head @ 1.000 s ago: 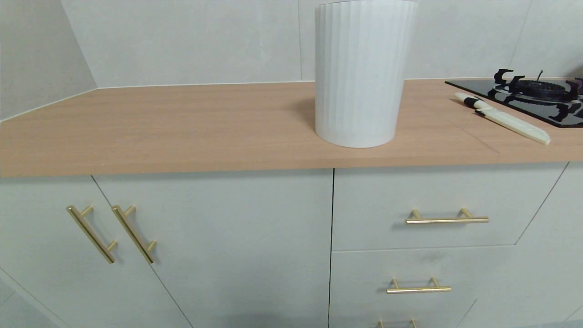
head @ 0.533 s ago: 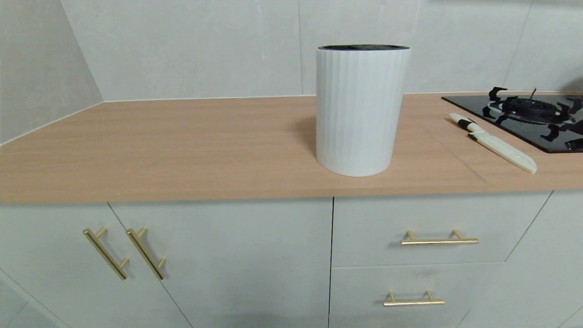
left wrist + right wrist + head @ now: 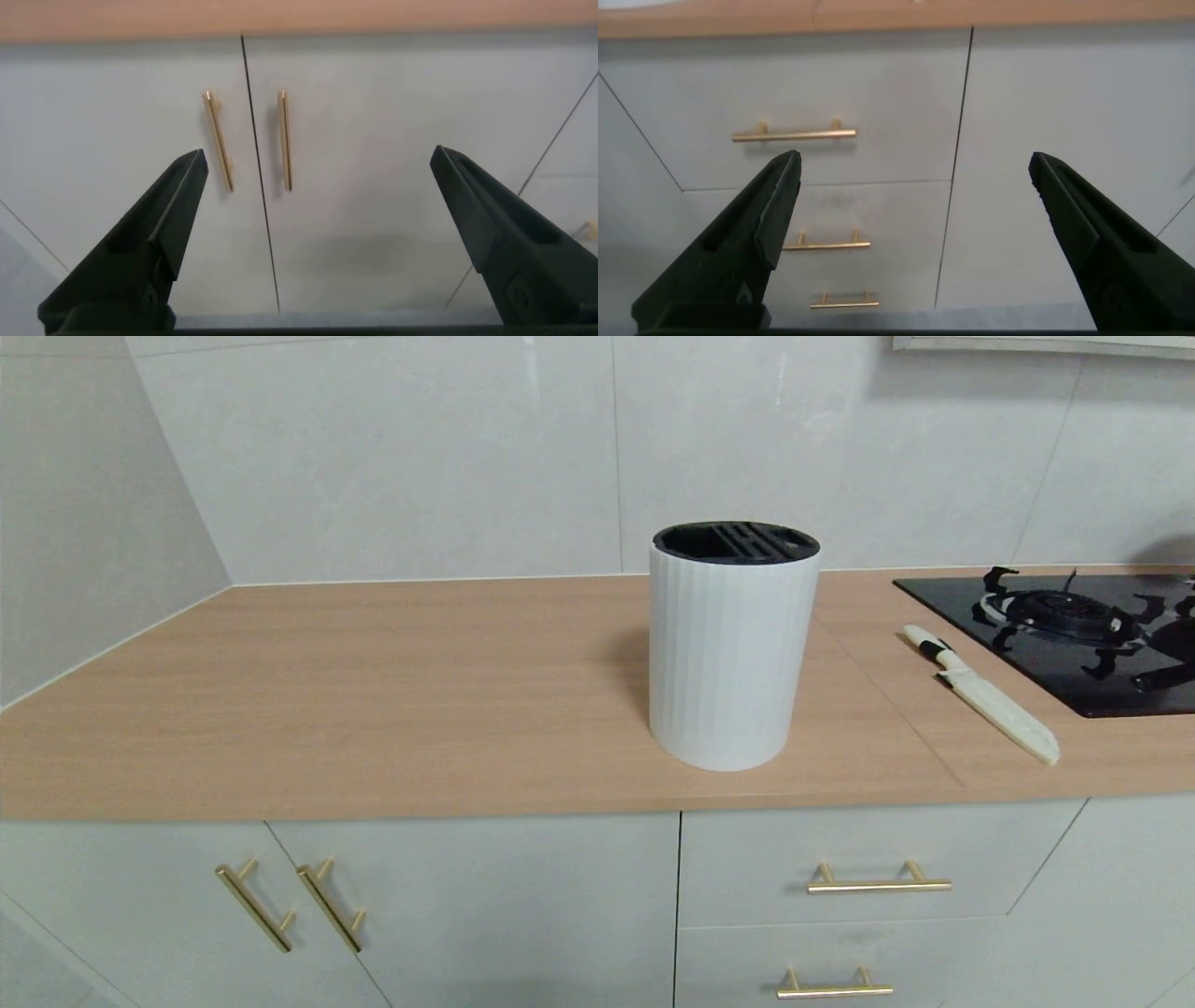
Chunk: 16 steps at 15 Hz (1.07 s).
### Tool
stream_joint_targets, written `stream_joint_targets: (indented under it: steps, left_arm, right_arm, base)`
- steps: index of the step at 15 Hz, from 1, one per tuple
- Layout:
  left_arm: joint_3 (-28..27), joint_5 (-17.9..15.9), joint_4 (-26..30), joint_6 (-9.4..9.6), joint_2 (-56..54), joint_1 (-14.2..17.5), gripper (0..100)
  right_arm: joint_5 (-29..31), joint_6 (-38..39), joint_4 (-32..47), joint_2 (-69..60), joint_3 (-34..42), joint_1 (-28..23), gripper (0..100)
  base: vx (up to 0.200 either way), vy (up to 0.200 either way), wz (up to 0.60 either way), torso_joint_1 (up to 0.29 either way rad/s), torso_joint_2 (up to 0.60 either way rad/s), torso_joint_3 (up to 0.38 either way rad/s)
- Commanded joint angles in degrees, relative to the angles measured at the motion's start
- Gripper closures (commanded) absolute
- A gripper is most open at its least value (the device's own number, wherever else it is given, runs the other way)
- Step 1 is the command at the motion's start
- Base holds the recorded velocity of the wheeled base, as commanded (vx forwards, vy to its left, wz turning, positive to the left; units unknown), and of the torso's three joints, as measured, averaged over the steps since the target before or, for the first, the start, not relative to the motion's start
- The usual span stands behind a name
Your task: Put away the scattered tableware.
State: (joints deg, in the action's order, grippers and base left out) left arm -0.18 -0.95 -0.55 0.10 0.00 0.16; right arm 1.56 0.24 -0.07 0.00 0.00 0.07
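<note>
A tall white ribbed knife holder (image 3: 731, 649) with a black slotted top stands on the wooden countertop (image 3: 373, 691), near its front edge. To its right a cream-bladed knife (image 3: 982, 694) with a black band on its handle lies flat on the counter, beside the stove. My left gripper (image 3: 318, 177) is open, down in front of the cabinet doors with two gold handles (image 3: 250, 140). My right gripper (image 3: 915, 177) is open too, facing the drawer fronts below the counter, with nothing between its fingers.
A black gas hob (image 3: 1064, 625) sits at the counter's right end. Grey cabinet doors (image 3: 467, 915) and drawers with gold bar handles (image 3: 879, 883) run below the counter. Tiled walls close off the back and left side.
The head camera has tilted up or risen: the whole scene has slid down the picture, and the holder's slotted top now shows. Nothing on the counter has moved.
</note>
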Motion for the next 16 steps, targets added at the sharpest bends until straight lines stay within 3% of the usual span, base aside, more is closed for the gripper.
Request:
stream_joint_targets:
  steps: [1, 16]
  left_arm:
    - [0.01, -0.02, -0.07, -0.01, 0.00, 0.02, 0]
    - [0.01, -0.02, -0.07, -0.01, 0.00, 0.02, 0]
  right_arm:
    - [0.02, 0.02, -0.01, 0.09, 0.00, 0.01, 0]
    - [0.02, 0.02, -0.01, 0.09, 0.00, 0.01, 0]
  base:
    - [0.000, 0.000, 0.00, 0.178, -0.49, -0.320]
    - [0.000, 0.000, 0.00, 0.217, -0.53, -0.314]
